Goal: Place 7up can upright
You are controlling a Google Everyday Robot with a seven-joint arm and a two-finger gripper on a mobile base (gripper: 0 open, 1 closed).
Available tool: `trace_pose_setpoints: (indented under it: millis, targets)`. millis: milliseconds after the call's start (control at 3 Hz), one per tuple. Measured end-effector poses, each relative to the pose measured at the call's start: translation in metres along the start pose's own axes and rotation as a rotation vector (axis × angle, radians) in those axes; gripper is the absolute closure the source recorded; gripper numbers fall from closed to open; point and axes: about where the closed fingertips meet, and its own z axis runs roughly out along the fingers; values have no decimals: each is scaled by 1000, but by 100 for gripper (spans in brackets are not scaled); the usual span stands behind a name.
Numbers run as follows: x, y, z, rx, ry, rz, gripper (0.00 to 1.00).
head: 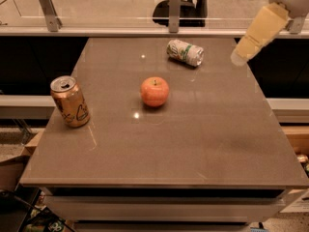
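- The 7up can lies on its side near the far edge of the counter.
- The gripper hangs over the far right corner, apart from the can; its spread cannot be told.

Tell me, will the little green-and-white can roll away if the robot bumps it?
Probably, yes. The 7up can lies on its side on the smooth, shiny table, so a sideways nudge would likely set it rolling. It looks small, so it is probably light and easy to shove. The gripper hovers to its right, near the table's right edge, not touching it.
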Motion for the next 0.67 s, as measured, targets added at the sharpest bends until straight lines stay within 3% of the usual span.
trace_pose_setpoints:
  millis: [333, 667]
  targets:
    - [-36, -26, 9, 47, 46, 140, 0]
    - [-62, -38, 27, 52, 61, 199, 0]
